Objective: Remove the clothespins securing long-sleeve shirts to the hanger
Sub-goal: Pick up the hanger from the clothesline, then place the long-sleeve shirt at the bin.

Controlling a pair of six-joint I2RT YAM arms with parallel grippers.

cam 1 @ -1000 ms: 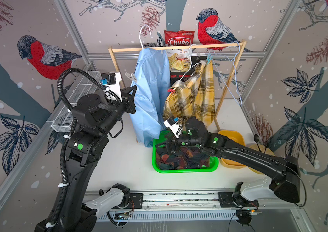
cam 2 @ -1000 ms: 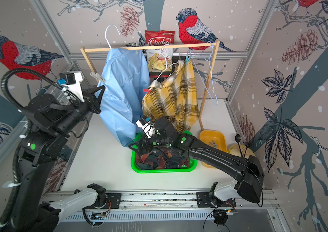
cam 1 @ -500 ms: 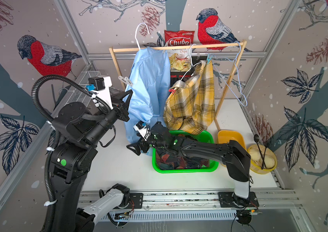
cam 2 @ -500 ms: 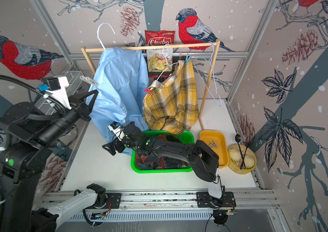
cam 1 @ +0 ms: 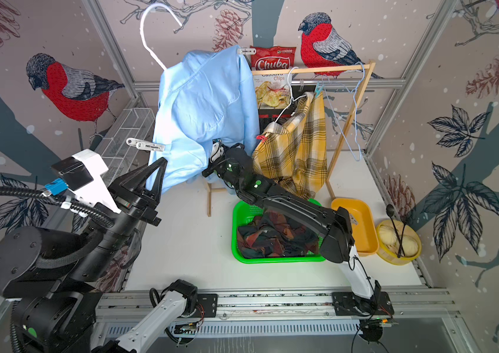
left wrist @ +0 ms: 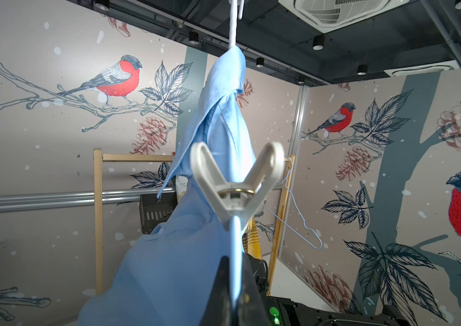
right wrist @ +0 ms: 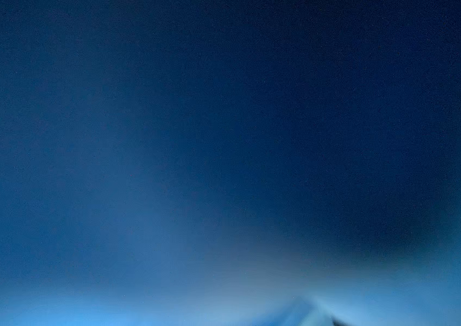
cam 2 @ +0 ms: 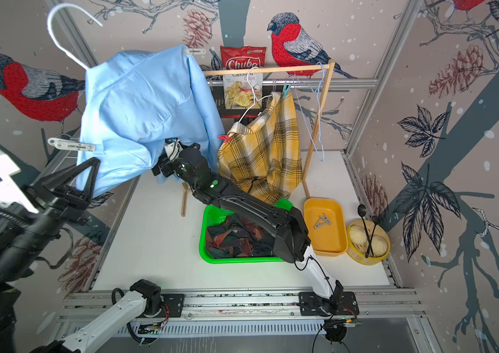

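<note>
Bird-mural walls; left end effector (cam 1: pixel 160 162) pinches light-blue collared shirt (cam 1: pixel 205 101) to steady it, greyish plastic clothespin (left wrist: pixel 236 183) just beyond its tips; right end effector (cam 2: pixel 161 168) spread, buried under fabric.

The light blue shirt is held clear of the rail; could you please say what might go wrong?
1. The left pincer pinches only a thin edge of the light blue shirt, right by a clothespin; it may slip.
2. The right pincer is hidden under the fabric, its wrist view all blue, so it may snag cloth blindly.
</note>
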